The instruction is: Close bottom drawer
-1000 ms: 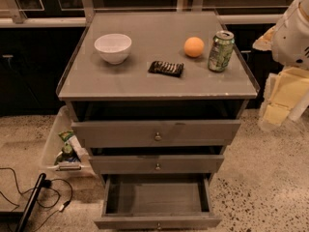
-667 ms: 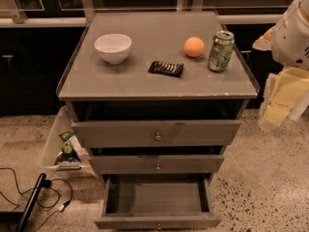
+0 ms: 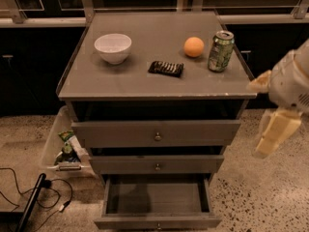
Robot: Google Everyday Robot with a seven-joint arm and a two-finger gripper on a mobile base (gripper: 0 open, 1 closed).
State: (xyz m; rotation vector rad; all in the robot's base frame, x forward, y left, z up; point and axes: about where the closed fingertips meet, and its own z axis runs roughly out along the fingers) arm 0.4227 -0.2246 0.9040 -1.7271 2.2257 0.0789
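The bottom drawer [image 3: 157, 222] of the grey cabinet is pulled out towards me. Its shallow grey box [image 3: 155, 197] is open to view and holds nothing, and its small round knob [image 3: 158, 225] sits at the bottom edge of the view. The middle drawer [image 3: 157, 164] and the top drawer [image 3: 155, 133] above it are pushed in further. My gripper [image 3: 273, 132] hangs off the white arm [image 3: 294, 81] at the right edge. It is level with the top drawer, to the right of the cabinet and apart from it.
The cabinet top [image 3: 96, 81] carries a white bowl [image 3: 113, 47], a dark snack bar [image 3: 165, 68], an orange [image 3: 193, 47] and a green can [image 3: 220, 51]. A clear bin [image 3: 50, 146] with rubbish stands at the left of the cabinet. Cables [image 3: 29, 192] lie on the speckled floor.
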